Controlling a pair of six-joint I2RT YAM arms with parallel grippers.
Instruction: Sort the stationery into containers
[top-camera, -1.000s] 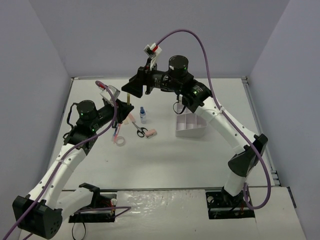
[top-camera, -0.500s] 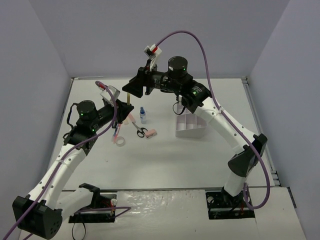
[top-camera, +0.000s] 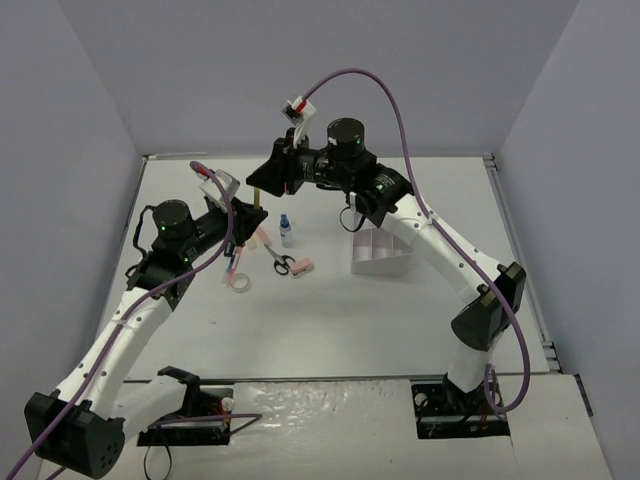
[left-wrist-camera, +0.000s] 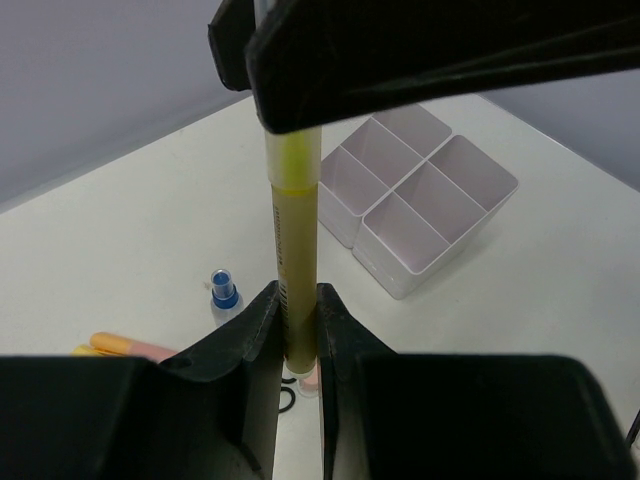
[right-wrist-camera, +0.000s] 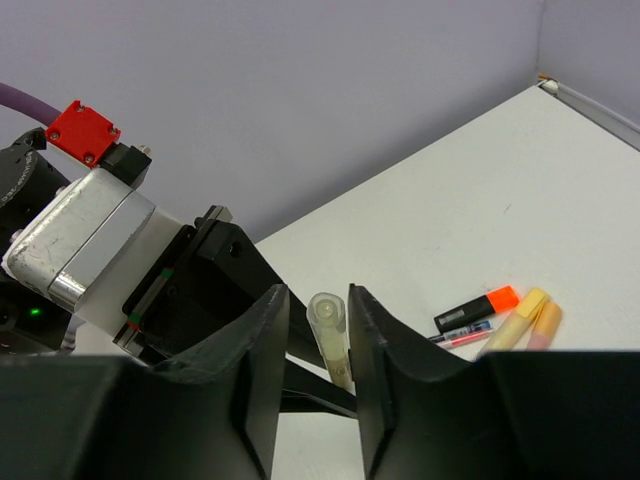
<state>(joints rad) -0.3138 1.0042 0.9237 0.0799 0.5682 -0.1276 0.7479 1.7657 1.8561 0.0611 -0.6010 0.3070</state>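
Holding the yellow pen (left-wrist-camera: 297, 220) upright above the bench (top-camera: 350, 320), I have my left gripper (left-wrist-camera: 297, 302) with its jaws clamped tight on the lower part of the barrel. My right gripper (right-wrist-camera: 316, 295) sits over the pen's top end, with one of its jaws on either side of the pale tip. From my right wrist view there looks to be a sliver of gap on each side, so I'd call them open and not pinching, though the margin is thin. Seen from overhead, the two grippers meet in the air over the far left part of the bench, the right one just above the left.

Below them the blue-capped bottle (left-wrist-camera: 224, 290) stands upright on the bench. Nearer to my bases lie the black-handled scissors (top-camera: 280, 262), with the pink mini stapler just beside their handles and the clear tape ring (top-camera: 240, 283) a little to the left. An orange highlighter (right-wrist-camera: 478, 308), a yellow highlighter (right-wrist-camera: 515, 320) and a pink highlighter (right-wrist-camera: 545, 322) lie close together on the bench. The white organiser tray (top-camera: 380, 265) stands to the right of all this, well apart from the pen, its compartments facing up.
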